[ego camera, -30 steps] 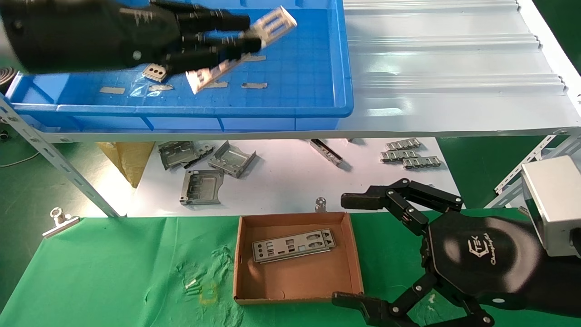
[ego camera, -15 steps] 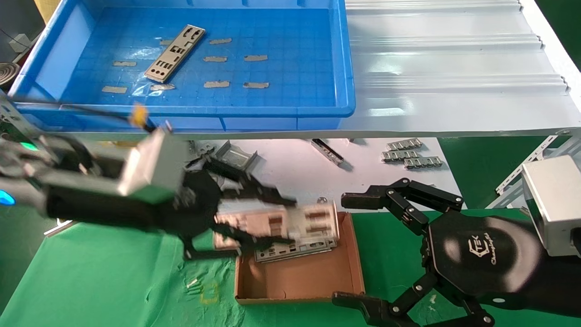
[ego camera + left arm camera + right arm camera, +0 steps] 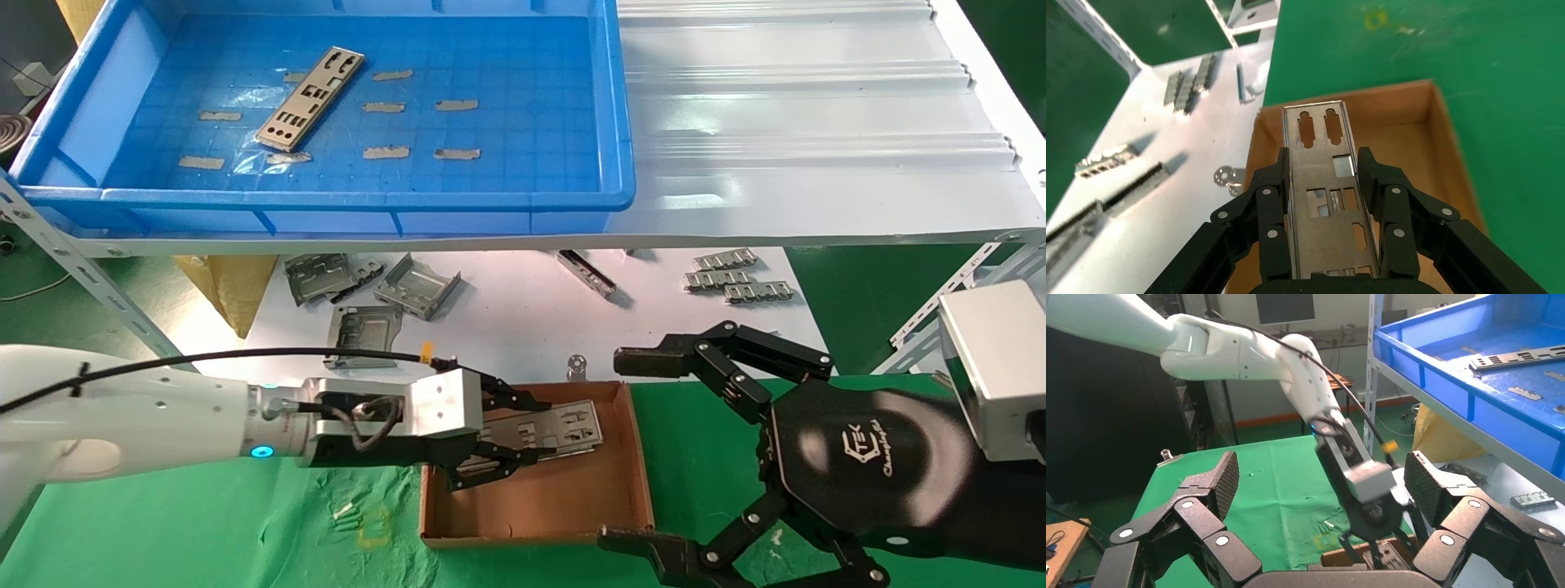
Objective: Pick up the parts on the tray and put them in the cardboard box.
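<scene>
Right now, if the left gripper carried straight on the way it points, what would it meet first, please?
Probably the far wall of the cardboard box. The left gripper holds a plate pointing along the box toward that wall; how high it sits above the floor is unclear.

Folded grey brackets (image 3: 372, 296) on white sheet (image 3: 523, 327); ribbed strips (image 3: 735, 278) near its right edge; green cloth (image 3: 163, 523) below.

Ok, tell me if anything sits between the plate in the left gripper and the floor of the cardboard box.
One thing does: another plate already lies in the cardboard box, directly beneath the plate that the left gripper holds. The rest of the box floor shows bare. The right gripper hangs open beside the box, clear of the path.
</scene>
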